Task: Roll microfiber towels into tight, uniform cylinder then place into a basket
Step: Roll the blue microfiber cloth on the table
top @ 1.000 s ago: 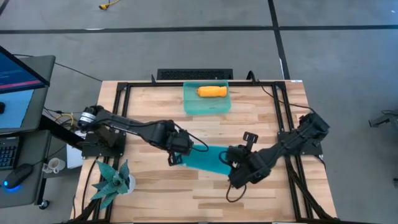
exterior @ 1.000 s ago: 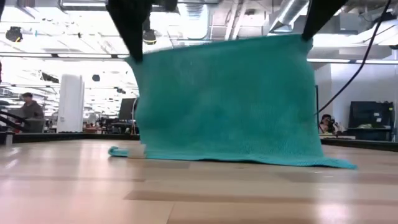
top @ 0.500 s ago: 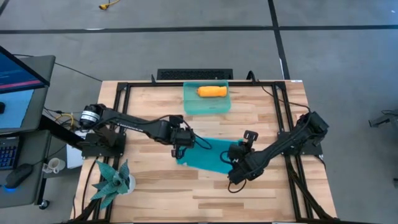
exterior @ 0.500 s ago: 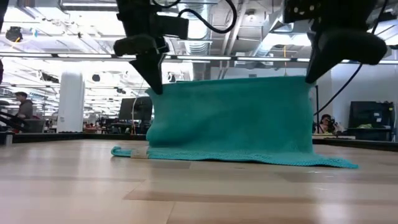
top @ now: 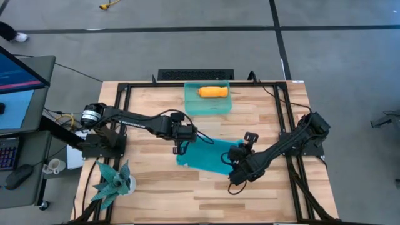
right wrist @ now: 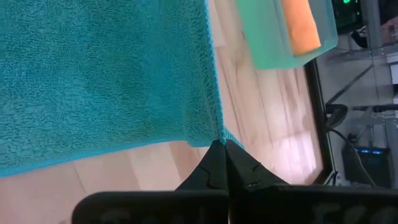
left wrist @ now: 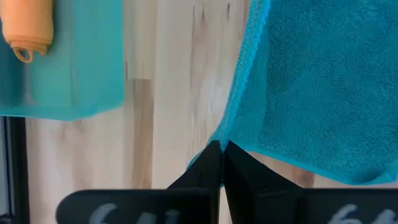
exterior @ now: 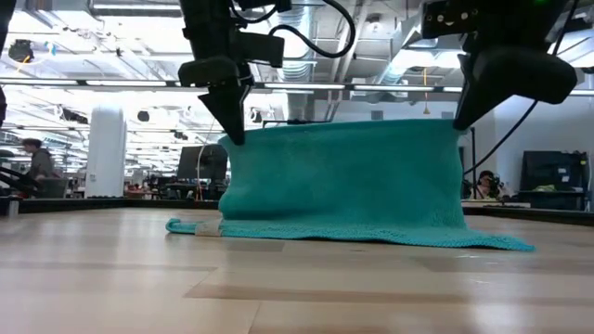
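Observation:
The teal-blue towel (top: 206, 156) hangs as a sheet (exterior: 343, 181) between my two grippers, and its lower edge (exterior: 371, 237) lies on the table. My left gripper (top: 181, 147) is shut on one upper corner and my right gripper (top: 236, 161) on the other. The orange towel (top: 213, 92) lies rolled up in the sea-green basket (top: 207, 105) at the table's far middle. It also shows in the left wrist view (left wrist: 28, 25) and the right wrist view (right wrist: 298, 25). My left gripper pinches the towel's upper corner (left wrist: 219, 138) between its two fingers, from above, pointing down. The towel hangs below it, its lower edge on the table. My right gripper pinches the other upper corner (right wrist: 219, 135) the same way, from above. The top edge (exterior: 343, 124) runs nearly straight between the grippers.
A spiky teal plant (top: 112, 181) stands at the near left corner. A black metal frame (top: 125, 87) runs around the table. The near half of the table (top: 200, 194) is bare wood. People show in the room beyond (exterior: 37, 162).
Both grippers have gone down with the towel's top edge. The left one has also moved toward the far and right edges. The hanging sheet is now lower, and its bottom edge has stayed on the table. Both grippers have stayed shut.

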